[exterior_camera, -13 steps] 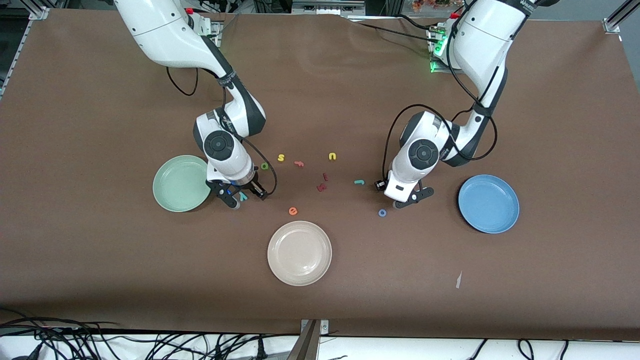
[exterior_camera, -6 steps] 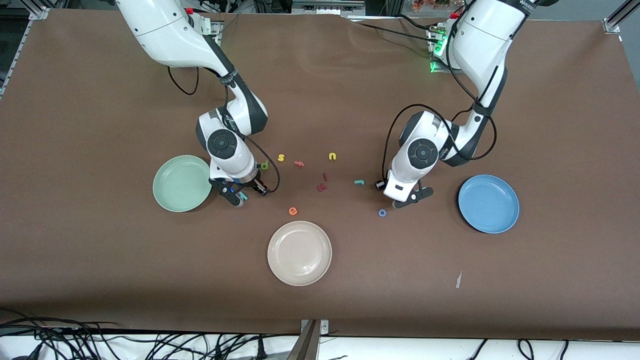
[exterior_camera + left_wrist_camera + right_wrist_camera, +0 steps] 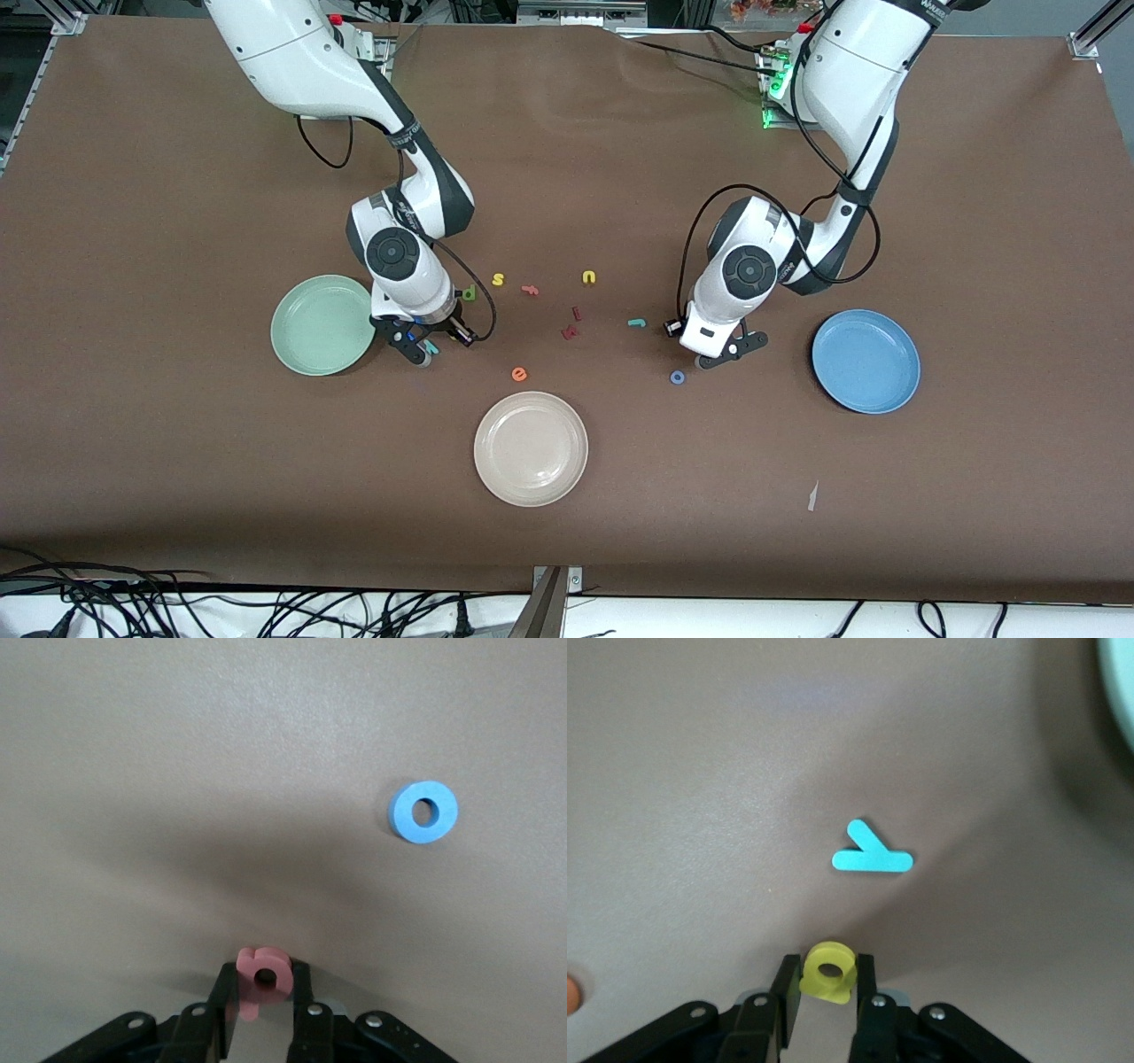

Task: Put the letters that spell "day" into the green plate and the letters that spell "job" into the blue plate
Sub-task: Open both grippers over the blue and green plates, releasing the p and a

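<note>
Lifting each pinched letter straight up before swinging toward its plate avoids dragging foam across the table. Green plate point(image 3: 321, 324) lies beside the right gripper point(image 3: 423, 347), whose jaws clamp the yellow a point(image 3: 828, 972); teal y point(image 3: 872, 856) lies just beside it. Blue plate point(image 3: 866, 361) lies near the left gripper point(image 3: 716, 351), which points down, pinching the salmon b point(image 3: 262, 974); blue o point(image 3: 424, 811) lies nearby.

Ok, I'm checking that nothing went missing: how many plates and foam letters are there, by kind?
Plates: 3 (green plate, beige plate, blue plate)
Loose letters on the table: 10
Letters held: 2 (yellow a in right gripper, salmon b in left gripper)
Total: 15
</note>
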Controlling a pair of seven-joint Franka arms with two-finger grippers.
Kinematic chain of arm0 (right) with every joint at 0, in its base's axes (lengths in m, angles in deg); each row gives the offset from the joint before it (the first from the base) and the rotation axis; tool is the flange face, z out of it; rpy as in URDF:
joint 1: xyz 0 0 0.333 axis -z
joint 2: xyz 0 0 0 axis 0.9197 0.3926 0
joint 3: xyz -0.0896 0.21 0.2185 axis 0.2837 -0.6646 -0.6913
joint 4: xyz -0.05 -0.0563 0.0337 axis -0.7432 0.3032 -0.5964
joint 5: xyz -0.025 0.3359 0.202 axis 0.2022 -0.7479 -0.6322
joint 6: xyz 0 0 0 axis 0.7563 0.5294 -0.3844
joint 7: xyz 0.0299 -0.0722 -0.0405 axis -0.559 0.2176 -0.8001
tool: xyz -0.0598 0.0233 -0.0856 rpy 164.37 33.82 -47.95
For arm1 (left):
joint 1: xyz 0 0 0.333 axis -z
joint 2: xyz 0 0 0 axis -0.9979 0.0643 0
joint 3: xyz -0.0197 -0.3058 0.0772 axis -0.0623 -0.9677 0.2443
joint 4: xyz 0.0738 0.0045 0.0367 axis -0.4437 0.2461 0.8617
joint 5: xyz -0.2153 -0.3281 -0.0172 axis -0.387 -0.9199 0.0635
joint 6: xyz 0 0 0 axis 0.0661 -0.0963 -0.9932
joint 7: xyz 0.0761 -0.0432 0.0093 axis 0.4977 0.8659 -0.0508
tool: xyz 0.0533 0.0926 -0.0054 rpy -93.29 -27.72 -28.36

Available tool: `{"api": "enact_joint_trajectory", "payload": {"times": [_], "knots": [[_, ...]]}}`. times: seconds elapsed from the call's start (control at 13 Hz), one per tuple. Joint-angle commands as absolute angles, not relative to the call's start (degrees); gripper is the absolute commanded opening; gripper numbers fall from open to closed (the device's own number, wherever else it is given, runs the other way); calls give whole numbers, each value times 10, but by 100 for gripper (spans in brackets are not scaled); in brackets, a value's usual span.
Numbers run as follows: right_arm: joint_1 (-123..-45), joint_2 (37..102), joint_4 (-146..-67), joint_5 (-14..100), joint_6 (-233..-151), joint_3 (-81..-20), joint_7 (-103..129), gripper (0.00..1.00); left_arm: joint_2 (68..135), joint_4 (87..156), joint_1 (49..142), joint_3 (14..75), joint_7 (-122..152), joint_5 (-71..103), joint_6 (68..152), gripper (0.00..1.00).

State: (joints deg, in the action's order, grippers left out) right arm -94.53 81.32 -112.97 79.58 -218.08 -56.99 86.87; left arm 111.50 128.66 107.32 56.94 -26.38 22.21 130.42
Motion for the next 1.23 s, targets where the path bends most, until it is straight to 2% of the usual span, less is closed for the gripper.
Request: {"api": "enact_joint_trajectory", "payload": {"times": [0.0,0.15,0.31,0.54,0.77,0.85,0.92,1.0,1.08,1.15], "knots": [[-942,766,-1139,791,-2121,-569,839,13,1099,1252,1064,580,-237,233,1222,12],[-941,747,-1151,791,-2092,-555,789,13,1093,1225,1044,582,-146,234,1155,11],[-941,714,-1196,791,-2077,-520,701,13,1073,1229,1019,595,-49,269,1136,11],[-940,672,-1289,790,-2121,-456,554,13,1071,1229,946,595,115,310,1126,12],[-940,673,-1324,790,-2167,-422,480,13,1071,1229,870,595,283,321,1128,12],[-940,676,-1324,790,-2168,-419,480,18,1073,1229,852,595,324,322,1128,12],[-940,676,-1324,788,-2167,-419,480,64,1076,1230,840,595,354,322,1128,16],[-939,676,-1322,776,-2165,-419,480,99,1080,1231,835,595,365,322,1128,34],[-940,674,-1320,764,-2163,-419,479,100,1082,1232,835,595,366,322,1127,95],[-940,672,-1316,761,-2162,-419,480,100,1083,1229,836,595,358,321,1126,100]]}}
